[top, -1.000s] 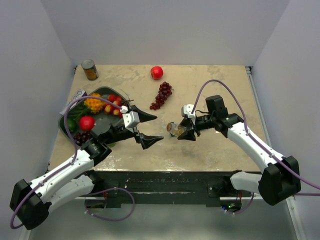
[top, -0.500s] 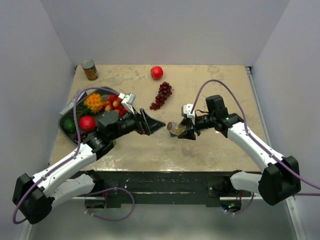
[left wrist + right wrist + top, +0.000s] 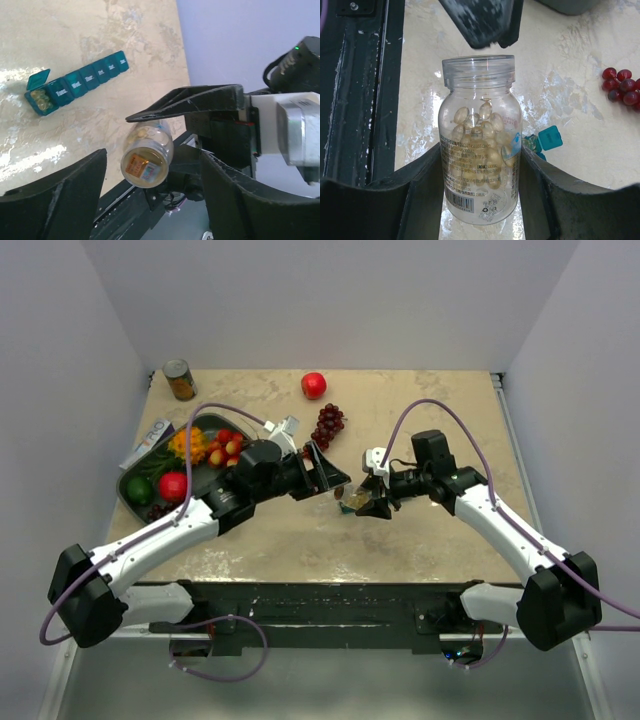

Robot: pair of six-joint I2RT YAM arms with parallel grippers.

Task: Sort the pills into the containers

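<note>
My right gripper (image 3: 368, 502) is shut on a clear capped pill bottle (image 3: 480, 140) full of yellow capsules and holds it above the table, mouth toward the left arm. The bottle also shows in the top view (image 3: 352, 498) and the left wrist view (image 3: 147, 156). My left gripper (image 3: 333, 478) is open and empty, its jaws just short of the bottle's mouth (image 3: 152, 167). The teal-blue pill organiser (image 3: 80, 85) lies on the table beneath the bottle. Its end lid is open and capsules lie inside. A corner of it shows in the right wrist view (image 3: 544, 140).
A dark green tray (image 3: 125, 495) with fruit sits at the left. Dark grapes (image 3: 325, 430) lie mid-table and show in the right wrist view (image 3: 620, 82). A red apple (image 3: 314, 385) and a can (image 3: 180, 380) stand at the back. A white packet (image 3: 150, 438) lies by the tray.
My left arm has swung right and forward, bringing its open gripper up to the bottle. My right gripper and the bottle have stayed put.
</note>
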